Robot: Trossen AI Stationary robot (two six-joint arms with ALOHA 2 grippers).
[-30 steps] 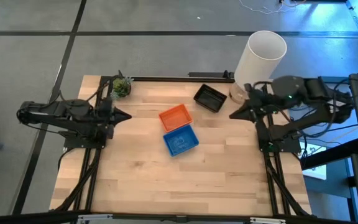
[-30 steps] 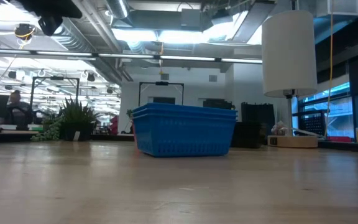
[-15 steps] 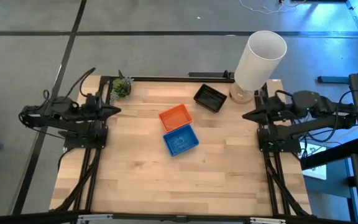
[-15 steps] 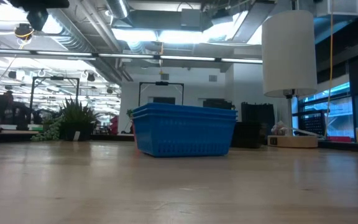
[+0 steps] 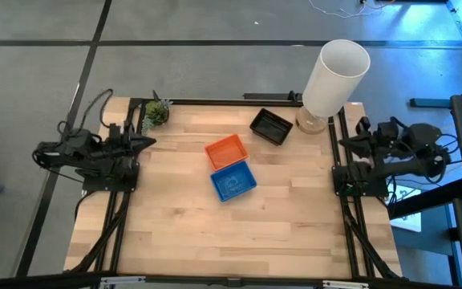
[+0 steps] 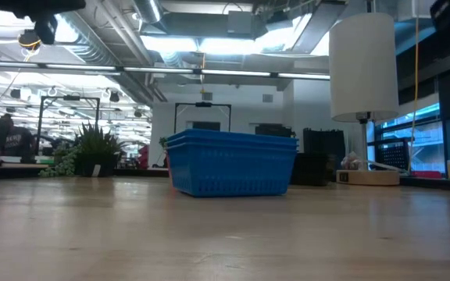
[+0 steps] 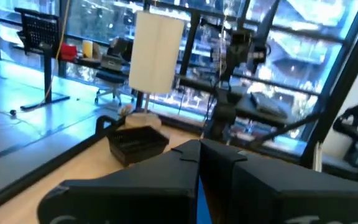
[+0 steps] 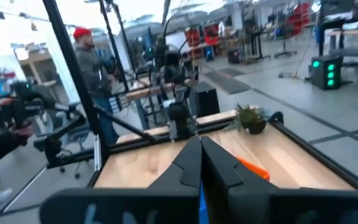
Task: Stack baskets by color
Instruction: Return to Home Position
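Three baskets rest on their bottoms near the middle of the wooden table: an orange basket (image 5: 227,150), a blue basket (image 5: 233,181) right in front of it, and a black basket (image 5: 270,126) toward the far right. In the low view the blue basket (image 6: 231,162) shows two rims, one over the other. My left gripper (image 5: 149,142) is shut at the table's left edge and holds nothing. My right gripper (image 5: 345,143) is shut at the right edge and also holds nothing. The left wrist view shows the black basket (image 7: 137,143), and the right wrist view shows the orange one (image 8: 252,167).
A tall white cylinder (image 5: 335,76) stands at the far right corner, close to the black basket. At the far left corner is a small green plant (image 5: 156,112). Bare wood lies in front of the baskets. A person (image 8: 92,59) stands in the room beyond the table.
My right gripper has drawn back from near the black basket toward the table's right edge, sinking and levelling out. My left gripper has pulled back a little toward the left edge. Both stay shut. The baskets have not moved.
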